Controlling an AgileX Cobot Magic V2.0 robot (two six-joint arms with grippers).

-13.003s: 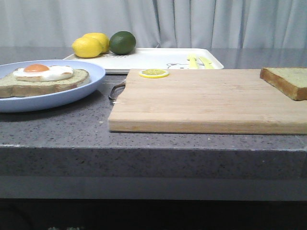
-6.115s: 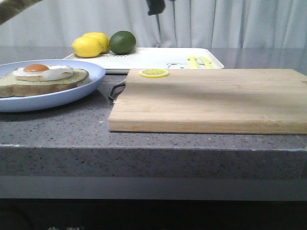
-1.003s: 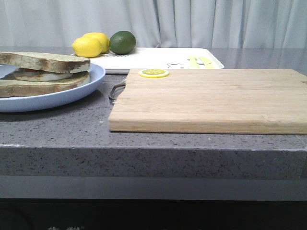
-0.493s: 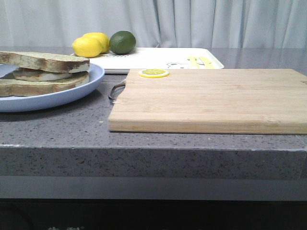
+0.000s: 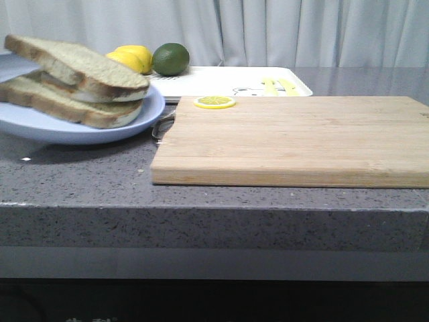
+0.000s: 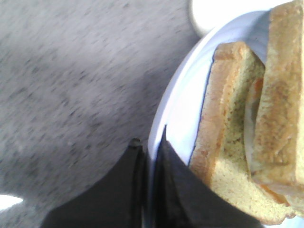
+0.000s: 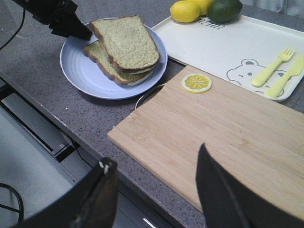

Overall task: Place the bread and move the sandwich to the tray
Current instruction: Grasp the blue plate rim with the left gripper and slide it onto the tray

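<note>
The sandwich (image 5: 77, 84) lies on a pale-blue plate (image 5: 40, 125) at the left, and the plate is raised and tilted off the counter. The bread (image 7: 126, 42) is its top slice, over the egg and the lower slice (image 6: 223, 142). My left gripper (image 6: 149, 142) is shut on the plate's rim (image 6: 171, 109); the right wrist view shows it as a black gripper (image 7: 80, 32) at the plate's far-left edge. The white bear-print tray (image 7: 213, 45) lies behind the board. My right gripper (image 7: 156, 159) hangs open over the board's front edge, holding nothing.
A wooden cutting board (image 5: 295, 137) with a lemon slice (image 5: 214, 102) fills the middle and right. Two lemons (image 7: 186, 10) and a lime (image 5: 170, 59) sit at the tray's left end, a yellow fork and knife (image 7: 274, 71) at its right. The counter's front edge (image 5: 214, 208) is near.
The plate with the sandwich has risen off the counter, tilted and shifted right toward the board. The rest of the scene is unchanged.
</note>
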